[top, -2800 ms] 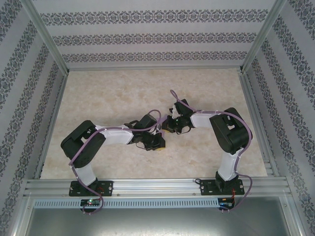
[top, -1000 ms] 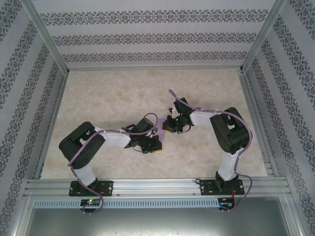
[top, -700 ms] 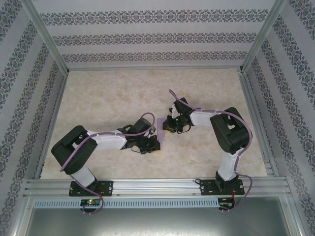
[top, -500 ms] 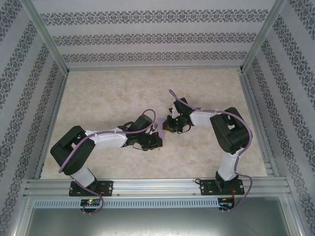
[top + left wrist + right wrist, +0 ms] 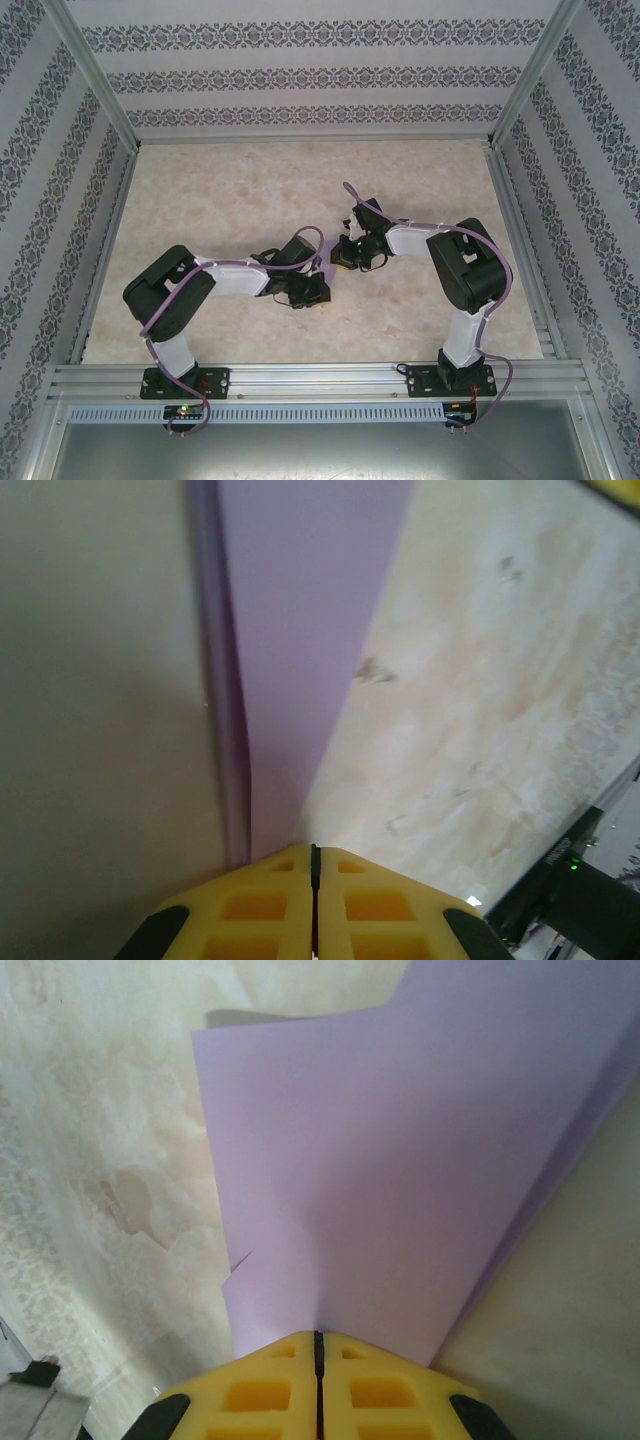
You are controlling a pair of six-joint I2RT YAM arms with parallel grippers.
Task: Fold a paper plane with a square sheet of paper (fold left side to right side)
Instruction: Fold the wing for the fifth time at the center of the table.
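A folded lilac sheet of paper [image 5: 400,1160] lies on the marbled table between the two arms. In the right wrist view it spreads wide ahead of my right gripper [image 5: 318,1335], which is shut with its yellow tips pressed onto the paper's near edge. In the left wrist view the paper [image 5: 300,630] is a narrow strip with a darker folded edge on its left. It ends at my left gripper [image 5: 313,848], also shut and touching that end. In the top view the left gripper [image 5: 318,296] and right gripper [image 5: 340,262] meet at the table's middle and hide most of the paper. I cannot make out a plane shape.
The right arm's black link with a green light [image 5: 572,880] sits close by at the lower right of the left wrist view. An aluminium frame [image 5: 300,378] borders the table's near edge. Patterned walls [image 5: 300,75] enclose the other sides.
The left arm swung its elbow out to the left and came back, and its shut gripper ended slightly left of where it began. The right arm has held still.
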